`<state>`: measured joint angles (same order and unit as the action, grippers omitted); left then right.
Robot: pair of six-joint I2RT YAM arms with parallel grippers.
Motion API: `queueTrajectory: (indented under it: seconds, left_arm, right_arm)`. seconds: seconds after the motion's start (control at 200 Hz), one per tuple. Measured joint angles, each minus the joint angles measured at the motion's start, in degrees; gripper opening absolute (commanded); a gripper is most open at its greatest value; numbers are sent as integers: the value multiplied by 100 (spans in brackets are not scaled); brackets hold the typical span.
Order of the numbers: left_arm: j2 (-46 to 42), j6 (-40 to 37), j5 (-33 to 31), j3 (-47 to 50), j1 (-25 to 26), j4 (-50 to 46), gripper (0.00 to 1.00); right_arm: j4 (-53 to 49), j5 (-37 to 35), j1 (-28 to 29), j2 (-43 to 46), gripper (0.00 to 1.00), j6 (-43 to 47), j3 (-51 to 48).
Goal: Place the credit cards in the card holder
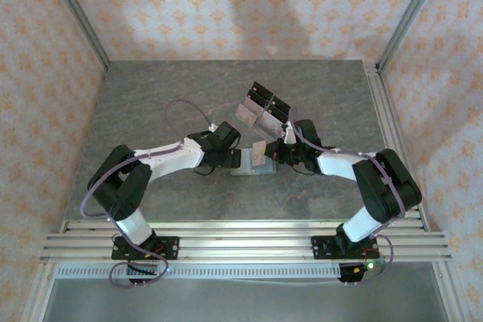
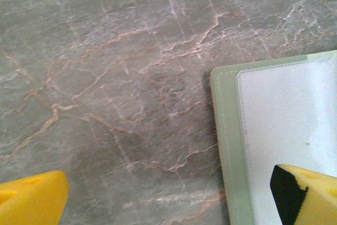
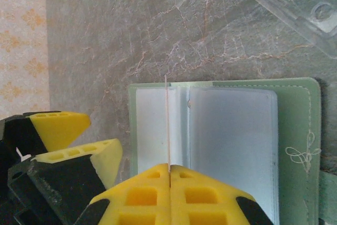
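The card holder (image 1: pixel 253 167) lies open on the table between the two arms, sage green with clear sleeves (image 3: pixel 231 146). My right gripper (image 3: pixel 169 168) is shut on a thin pale credit card (image 3: pixel 167 119). I see the card edge-on, standing upright over the holder's left sleeve near the fold. From above, that card (image 1: pixel 259 154) sits at the right gripper (image 1: pixel 273 153). My left gripper (image 1: pixel 232 158) stands open at the holder's left edge (image 2: pixel 226 146). One yellow finger (image 2: pixel 310 196) is over the sleeve, the other (image 2: pixel 31 198) over bare table.
A clear stand (image 1: pixel 264 111) with black rectangles and a pale card (image 1: pixel 247 114) stands just behind the holder; its base (image 3: pixel 295 3) is close to the holder's far edge. The left gripper's fingers (image 3: pixel 58 130) sit either side of the holder's left edge. Patterned walls enclose the grey marble table (image 1: pixel 151 103).
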<state>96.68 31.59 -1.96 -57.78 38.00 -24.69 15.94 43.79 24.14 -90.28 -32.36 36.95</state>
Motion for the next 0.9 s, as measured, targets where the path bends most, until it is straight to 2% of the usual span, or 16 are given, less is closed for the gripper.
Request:
queueTrajectory:
  seconds: [0.19, 0.896]
  left_arm:
    - [227, -2, 22, -13, 63, 17, 100]
    - [238, -15, -55, 90, 63, -24, 100]
  right_arm:
    - [50, 52, -50, -13, 0, 0, -17]
    - [590, 448, -72, -393, 0, 2, -131]
